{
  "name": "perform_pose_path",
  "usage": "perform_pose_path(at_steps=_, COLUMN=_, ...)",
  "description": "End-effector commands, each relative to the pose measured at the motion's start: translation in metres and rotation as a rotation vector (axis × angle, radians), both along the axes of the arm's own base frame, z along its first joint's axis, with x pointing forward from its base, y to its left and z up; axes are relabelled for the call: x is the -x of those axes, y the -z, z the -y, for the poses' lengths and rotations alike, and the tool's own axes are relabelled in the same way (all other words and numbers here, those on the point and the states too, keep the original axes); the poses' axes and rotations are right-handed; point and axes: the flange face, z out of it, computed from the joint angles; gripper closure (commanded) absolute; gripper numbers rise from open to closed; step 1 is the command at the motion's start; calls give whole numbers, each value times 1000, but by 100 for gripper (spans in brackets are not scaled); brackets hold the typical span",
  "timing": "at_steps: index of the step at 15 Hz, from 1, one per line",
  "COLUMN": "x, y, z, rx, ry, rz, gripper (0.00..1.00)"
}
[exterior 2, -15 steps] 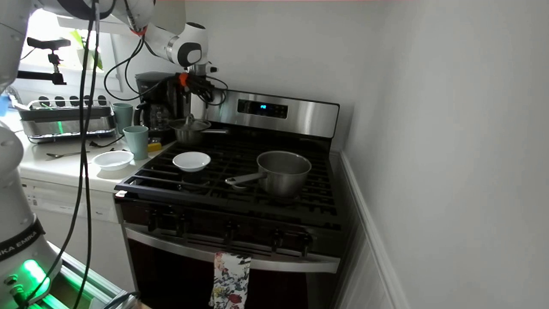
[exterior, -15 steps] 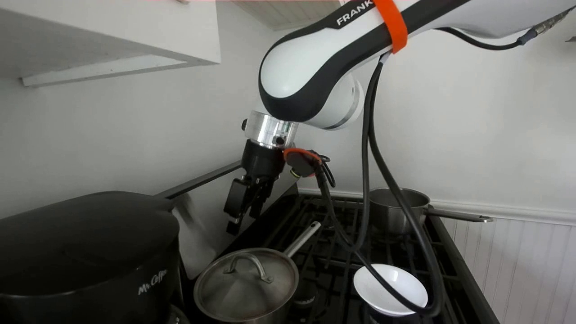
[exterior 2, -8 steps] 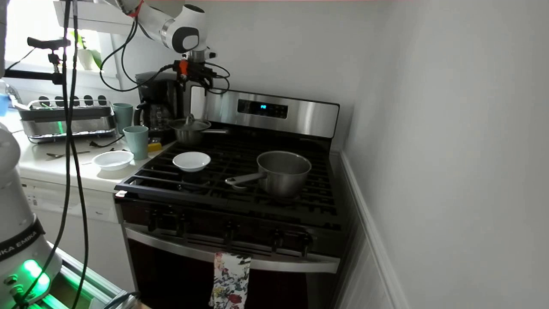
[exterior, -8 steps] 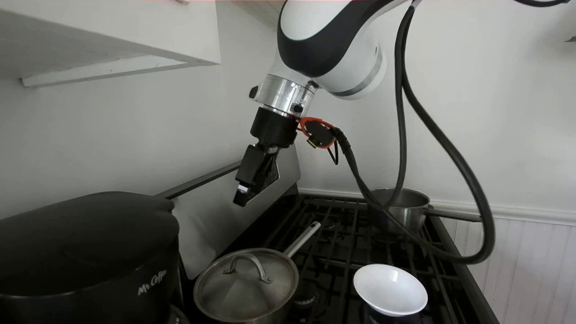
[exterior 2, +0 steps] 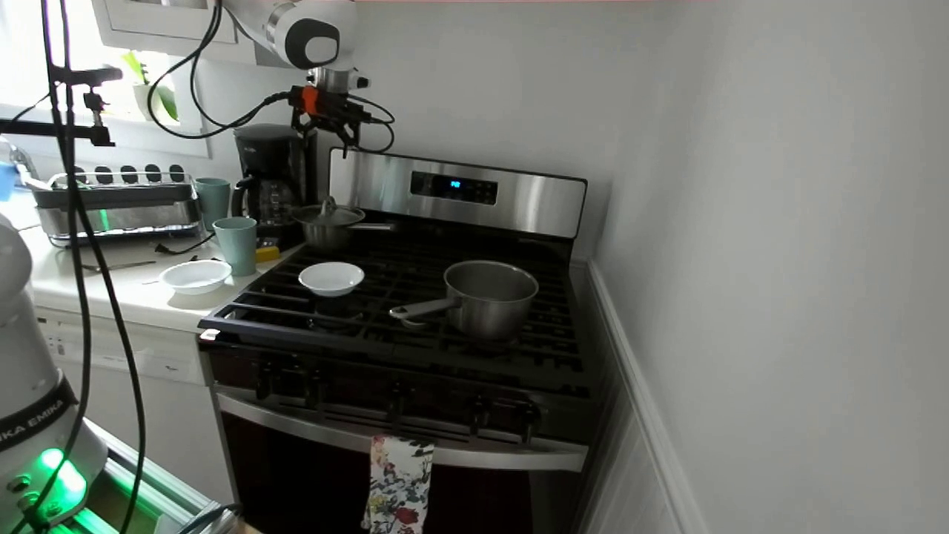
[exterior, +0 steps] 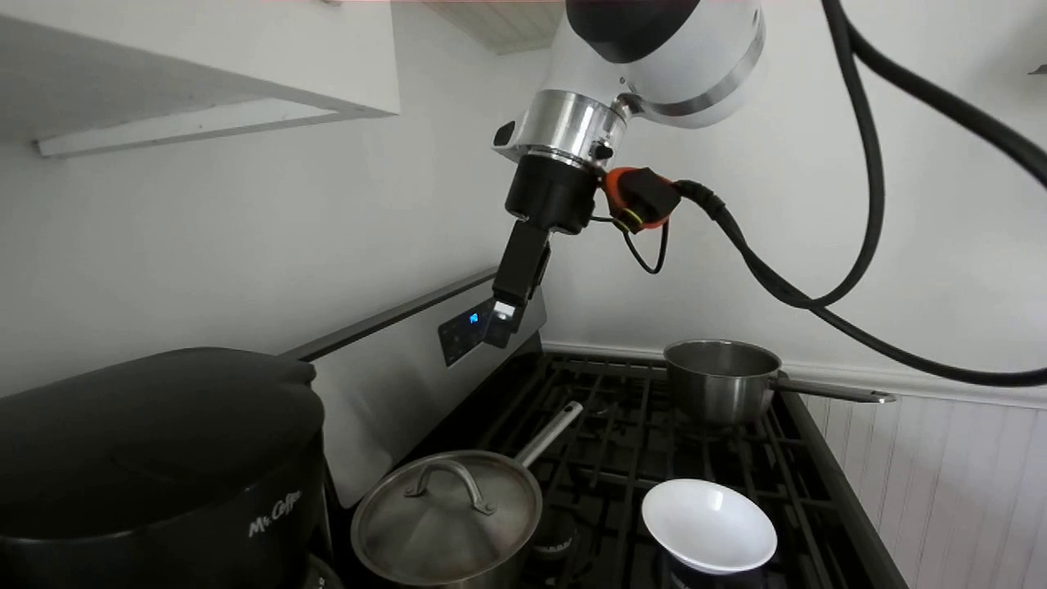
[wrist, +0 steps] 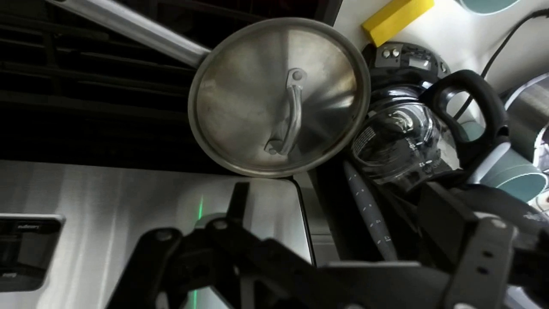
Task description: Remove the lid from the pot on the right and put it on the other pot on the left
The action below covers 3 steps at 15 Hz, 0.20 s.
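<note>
The pincer (wrist: 336,195) hangs in the air with its two fingers (wrist: 238,199) spread wide apart and nothing between them; I see no contact with anything around it.

Below it and well apart is the lid (wrist: 257,103), seated on the lidded pot (exterior 2: 326,237) — in the wrist view it lies ahead of the fingertips rather than between them, so I judge the pincer must shift across as well as drop. The lid looks like bare metal, and I expect it to be stiff, modest in weight and rather slippery: its smooth face should offer little purchase. The place to take hold is the arched handle (wrist: 295,118), fixed at both ends. It runs roughly crosswise to the line between the fingers, which suits a pinch at the middle of the arch, perhaps after a slight turn. The lid hardly seems fragile, but an off-centre grip might let it tip or swing.

Just beside the lidded pot, also below the pincer, stands the coffee maker (exterior: 164,466) — something for the fingers to avoid. Farther from the pincer are a white bowl (exterior: 710,523) and the uncovered pot (exterior 2: 489,304), which stands on the surface (exterior 2: 296,337) and is where the lid should go.
</note>
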Motion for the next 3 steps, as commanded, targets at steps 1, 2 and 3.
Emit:
perform_pose_path(at_steps=1, x=0, y=-1, z=0, rx=1, ry=1, rz=0, gripper=0)
perform_pose_path(at_steps=2, x=0, y=0, z=0, rx=1, ry=0, rz=-2, gripper=0)
perform_pose_path(at_steps=3, x=-1, y=2, z=-1, rx=1, ry=-1, rz=-5, gripper=0)
